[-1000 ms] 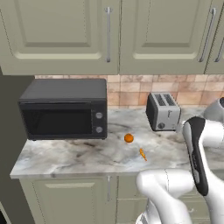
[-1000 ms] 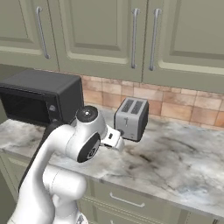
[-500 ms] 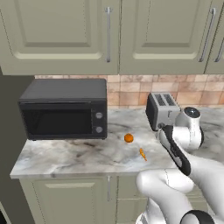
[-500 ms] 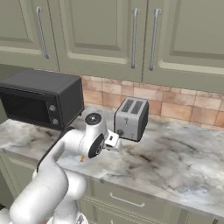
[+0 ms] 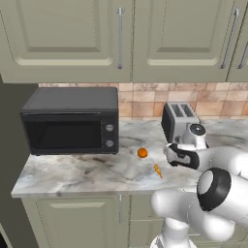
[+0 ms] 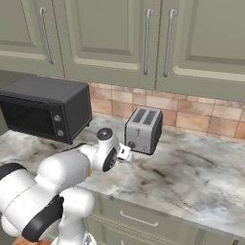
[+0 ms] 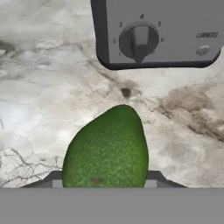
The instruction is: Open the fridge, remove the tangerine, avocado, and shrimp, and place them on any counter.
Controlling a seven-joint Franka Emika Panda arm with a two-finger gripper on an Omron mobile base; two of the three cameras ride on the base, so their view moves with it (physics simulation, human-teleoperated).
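I see the worktop (image 5: 72, 174) carrying the microwave (image 5: 72, 123) at left and the toaster (image 5: 178, 121) at right. The avocado (image 7: 107, 151) sits clamped between the claw (image 7: 105, 183) tips, jaws half-spread around it, above the worktop near the toaster. The tangerine (image 5: 142, 153) and shrimp (image 5: 158, 170) lie left of the claw.

Avocado (image 7: 106, 148): lower end cut off by my hand view's bottom. Pincer fingertips visible on either side of it. Toaster (image 7: 157, 33): top cropped.
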